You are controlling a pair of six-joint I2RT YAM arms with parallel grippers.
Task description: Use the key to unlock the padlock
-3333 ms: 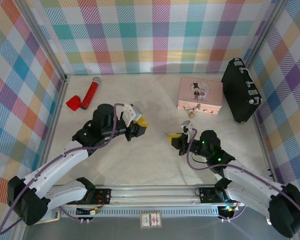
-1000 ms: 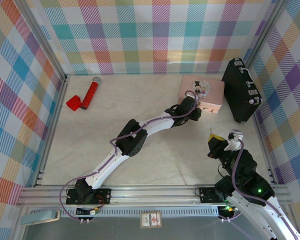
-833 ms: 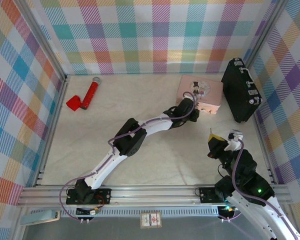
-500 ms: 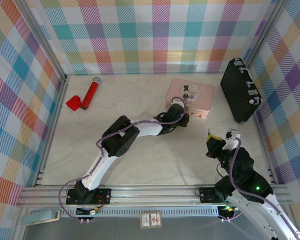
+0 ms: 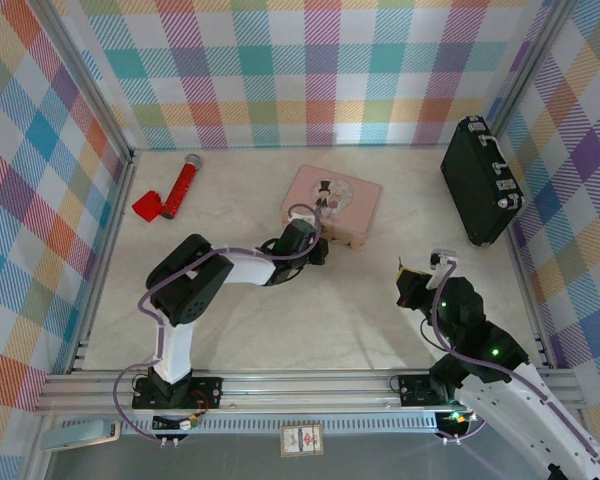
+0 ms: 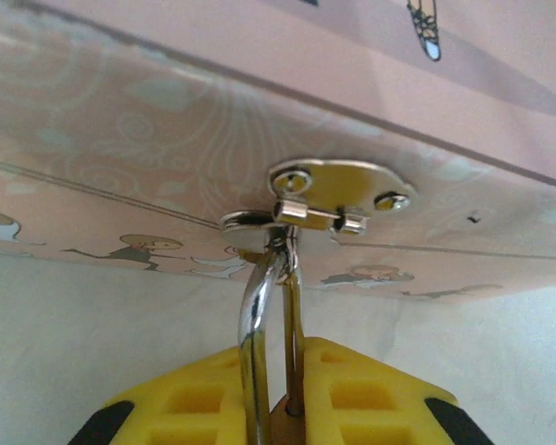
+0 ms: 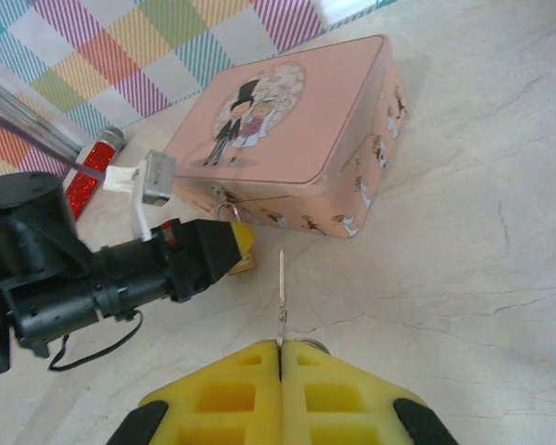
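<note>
left gripper [image 6: 276, 400] clamped shut, right gripper [image 7: 280, 363] pinched shut

A pale, faintly veined table [image 5: 310, 320] lies evenly lit. Behind it and at both its sides rise walls [image 5: 310, 70] of pastel plaid, joined by silver metal posts [image 5: 80, 75]; along its near edge runs an aluminium rail [image 5: 300, 385].

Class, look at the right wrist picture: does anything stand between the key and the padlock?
Nothing visible does: bare table lies between the key in the right gripper and the padlock on the tin's hasp. The left gripper clamps the padlock's body, so whether the keyhole is free cannot be told.
</note>
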